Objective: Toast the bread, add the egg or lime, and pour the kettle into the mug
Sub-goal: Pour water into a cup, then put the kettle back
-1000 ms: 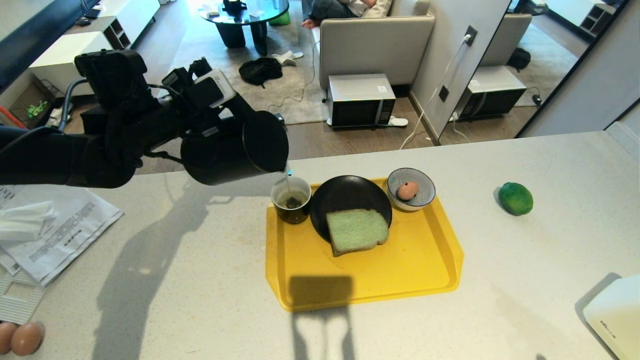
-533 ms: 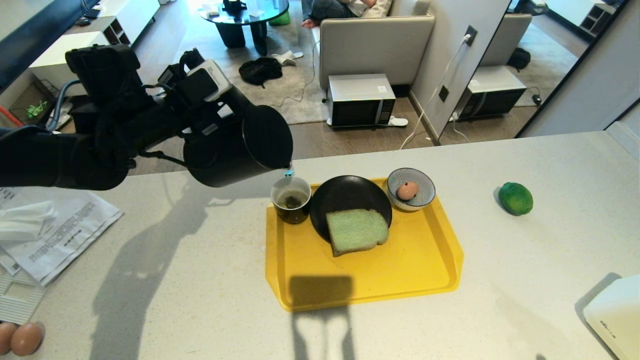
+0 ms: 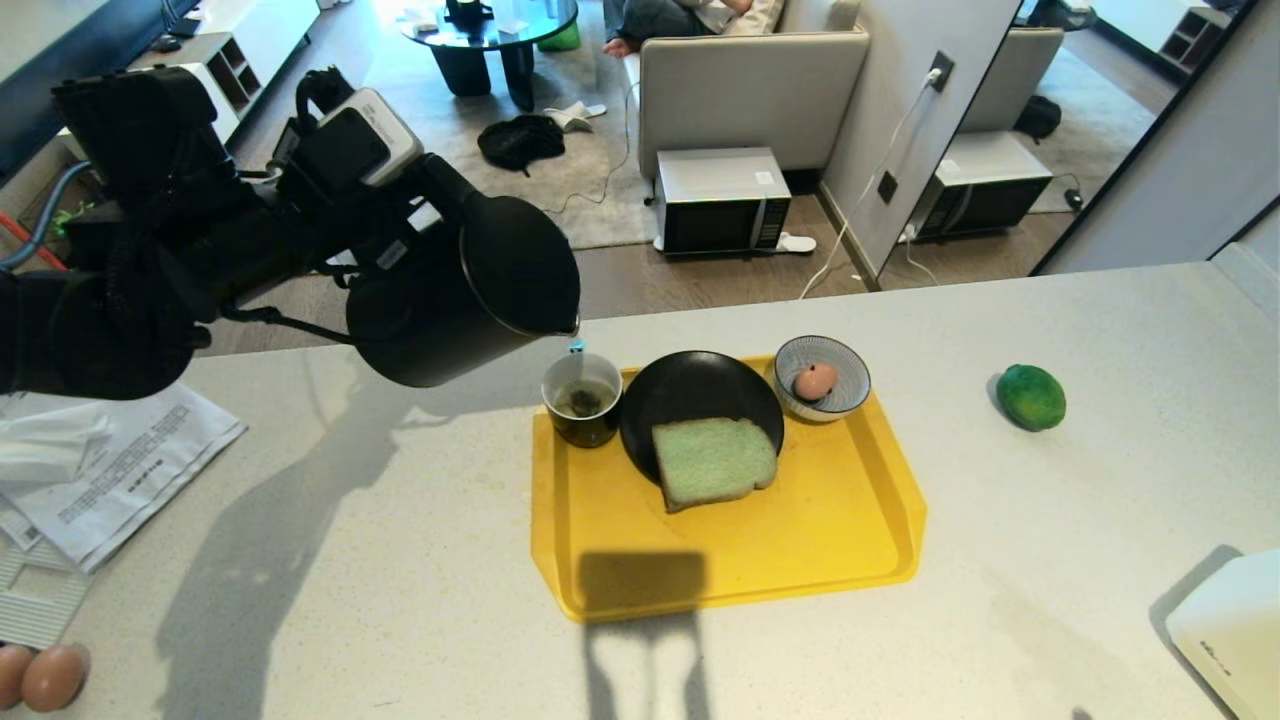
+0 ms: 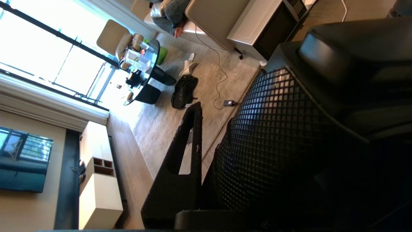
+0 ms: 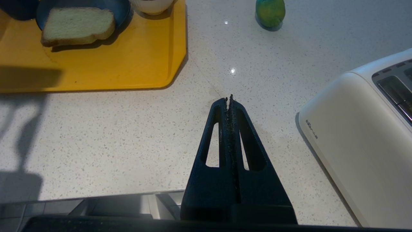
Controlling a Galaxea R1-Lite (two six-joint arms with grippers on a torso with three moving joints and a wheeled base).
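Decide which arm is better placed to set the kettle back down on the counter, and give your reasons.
Left. The left gripper already holds the kettle tilted above the mug. The right gripper hangs shut over bare counter near the toaster, far from the kettle.

Printed sheets of paper at the near left of the counter carry lines of text too small to read. The white toaster at the near right bears a small dark brand mark on its side, also illegible.
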